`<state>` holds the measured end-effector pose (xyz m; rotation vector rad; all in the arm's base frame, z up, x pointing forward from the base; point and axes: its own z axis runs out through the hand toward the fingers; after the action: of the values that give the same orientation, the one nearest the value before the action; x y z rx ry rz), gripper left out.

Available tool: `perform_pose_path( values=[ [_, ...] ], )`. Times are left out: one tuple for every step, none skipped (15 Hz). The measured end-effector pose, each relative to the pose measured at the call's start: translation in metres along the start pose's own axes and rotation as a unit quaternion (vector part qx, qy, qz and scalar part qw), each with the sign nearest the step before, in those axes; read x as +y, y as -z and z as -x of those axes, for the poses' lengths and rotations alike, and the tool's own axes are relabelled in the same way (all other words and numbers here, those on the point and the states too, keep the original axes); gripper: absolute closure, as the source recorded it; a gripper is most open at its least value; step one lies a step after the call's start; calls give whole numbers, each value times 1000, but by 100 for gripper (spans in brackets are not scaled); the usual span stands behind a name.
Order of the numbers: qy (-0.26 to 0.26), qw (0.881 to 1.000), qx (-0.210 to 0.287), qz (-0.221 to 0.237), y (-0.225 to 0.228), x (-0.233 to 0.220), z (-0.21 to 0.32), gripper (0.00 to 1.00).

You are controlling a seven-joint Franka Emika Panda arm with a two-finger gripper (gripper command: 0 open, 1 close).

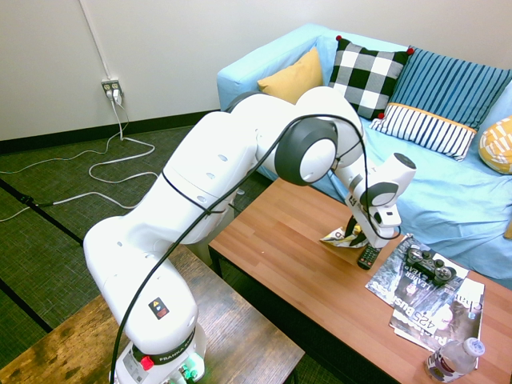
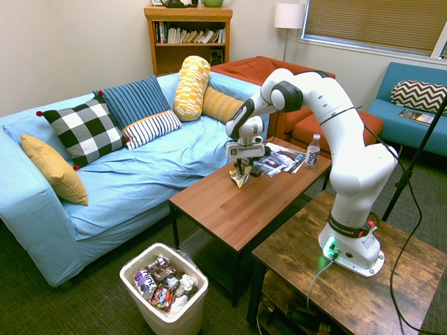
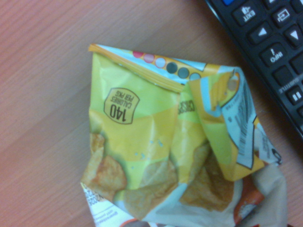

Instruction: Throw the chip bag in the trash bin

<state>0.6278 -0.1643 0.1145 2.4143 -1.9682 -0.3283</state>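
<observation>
The chip bag [image 1: 341, 237] lies crumpled on the wooden coffee table [image 1: 280, 264], near the edge that faces the blue sofa [image 2: 140, 167], with the gripper [image 1: 358, 234] pointing almost straight down onto it. In both outside views the fingers reach the bag, but they are small and partly hidden by the hand, so I cannot tell whether they are closed on the foil or merely standing around it. From the other side of the room the bag [image 2: 242, 178] shows as a small yellow and white heap under the gripper [image 2: 243, 169], seemingly resting on the table top [image 2: 230, 209]. Close up, the bag [image 3: 170, 156] is yellow with pictures of chips, a calorie badge and a row of coloured dots along one folded edge, lying on the reddish wood. A black remote [image 1: 368, 257] lies just beside the bag, and its buttons [image 3: 270, 52] fill one corner of the wrist view. Further along the table are magazines [image 1: 424, 300] with a black game controller [image 1: 430, 264] on them and a plastic water bottle [image 1: 454, 359] near the corner. The trash bin [image 2: 165, 290] stands on the floor well apart from the bag, in front of the sofa beyond the table's end, with colourful wrappers [image 2: 162, 285] inside it.
</observation>
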Motion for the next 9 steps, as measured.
perform_pose_path(
  values=[
    [4,1000,-1,-2,2,-1,1,100],
    [9,1000,-2,-5,4,-2,2,100],
    [13,1000,-3,-8,7,-3,2,100],
    [16,1000,-4,-9,9,-3,3,100],
    [18,1000,-4,-11,11,-3,3,100],
    [23,1000,-5,-14,16,-4,4,100],
    [32,999,-7,-19,22,-3,6,100],
    [47,998,-11,-28,29,-2,10,100],
    [63,997,-16,-38,40,1,17,100]
  ],
)
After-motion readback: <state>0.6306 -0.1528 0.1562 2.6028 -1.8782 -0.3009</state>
